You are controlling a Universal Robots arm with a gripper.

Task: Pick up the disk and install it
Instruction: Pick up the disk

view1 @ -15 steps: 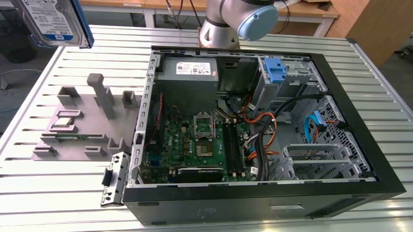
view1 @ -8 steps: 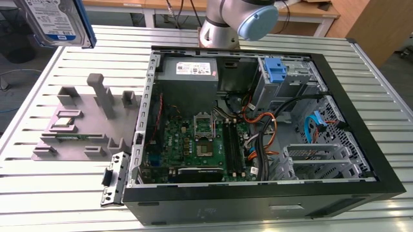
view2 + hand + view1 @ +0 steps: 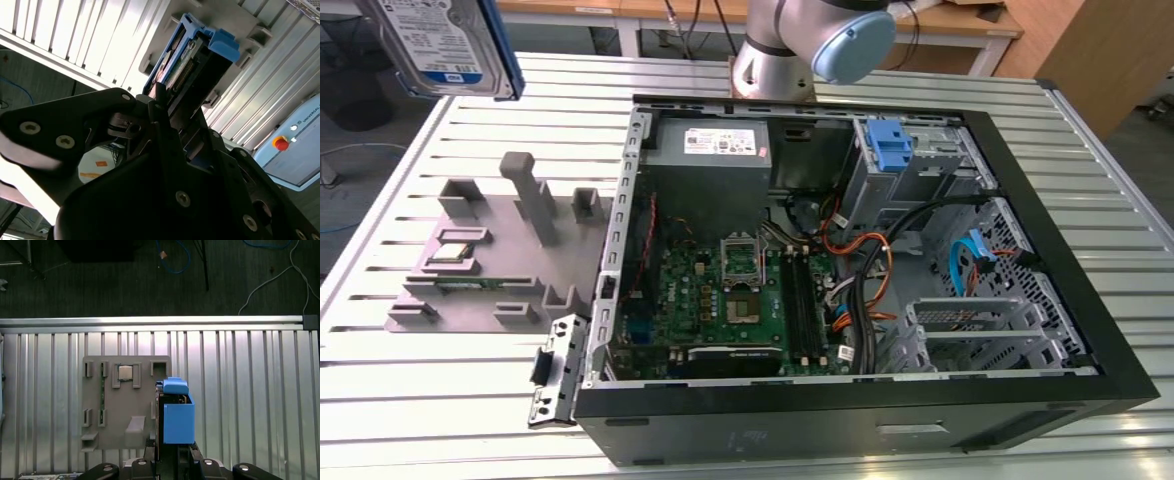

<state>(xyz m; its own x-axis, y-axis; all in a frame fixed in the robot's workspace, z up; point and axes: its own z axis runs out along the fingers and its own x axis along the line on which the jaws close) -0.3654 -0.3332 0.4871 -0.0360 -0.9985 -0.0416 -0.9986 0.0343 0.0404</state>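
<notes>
The disk (image 3: 440, 45), silver with a blue-and-white label and blue side rails, hangs high above the table at the exterior view's far left, over the grey fixture (image 3: 494, 280). In the first wrist view the disk (image 3: 177, 415) is seen edge-on with its blue rail facing the camera, clear of the fixture below it. My gripper (image 3: 172, 452) is shut on the disk's upper end. In the second wrist view the black fingers (image 3: 160, 107) clamp the disk (image 3: 195, 55) from both sides.
The open computer case (image 3: 1067, 290) lies on the slatted metal table (image 3: 454, 400), with a grey power-supply box (image 3: 707, 145) and a blue-latched drive bay (image 3: 890, 145) inside. A small silver processor chip (image 3: 125, 372) sits in the fixture (image 3: 130, 405). The table's edge rail (image 3: 150, 322) runs beyond it.
</notes>
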